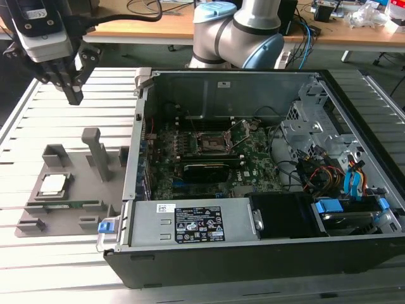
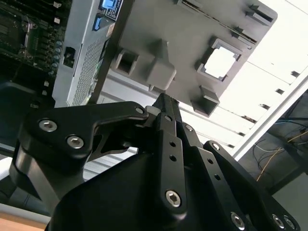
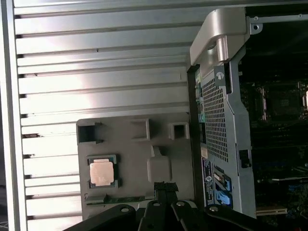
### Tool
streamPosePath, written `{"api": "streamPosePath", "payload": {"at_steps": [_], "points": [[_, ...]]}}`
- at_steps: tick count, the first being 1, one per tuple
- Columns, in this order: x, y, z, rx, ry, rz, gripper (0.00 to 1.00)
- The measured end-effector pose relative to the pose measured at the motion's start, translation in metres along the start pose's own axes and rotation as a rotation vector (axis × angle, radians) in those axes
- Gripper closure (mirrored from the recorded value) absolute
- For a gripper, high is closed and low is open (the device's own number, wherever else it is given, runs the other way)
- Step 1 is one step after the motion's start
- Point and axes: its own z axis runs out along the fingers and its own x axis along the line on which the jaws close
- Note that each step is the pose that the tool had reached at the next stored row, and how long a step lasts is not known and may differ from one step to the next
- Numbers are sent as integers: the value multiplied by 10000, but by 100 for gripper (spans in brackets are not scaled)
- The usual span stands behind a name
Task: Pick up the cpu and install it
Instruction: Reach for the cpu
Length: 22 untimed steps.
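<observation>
cpu lies flat in a square pocket of the grey tray, at the exterior view's left, beside the open pc case. My gripper hangs high over that side of the table, clear of tray & cpu, holding nothing. Second wrist view adds what the exterior view can't: fingers pressed together, no gap. First wrist view adds the cpu's silvery top w/ tan rim, plus a green memory stick just beside it. Socket sits mid-motherboard inside the case. Table is slatted aluminium; a wooden desk w/ cables stands behind.
</observation>
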Motion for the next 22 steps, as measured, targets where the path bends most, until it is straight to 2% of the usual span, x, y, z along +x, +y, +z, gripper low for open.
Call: {"api": "streamPosePath", "payload": {"at_steps": [5,10,17,22], "points": [[97,-7,-1,0,0,-1,89],[237,-18,-4,0,0,0,89],[390,-30,-4,0,0,-1,89],[584,-44,-1,0,0,-1,89]]}}
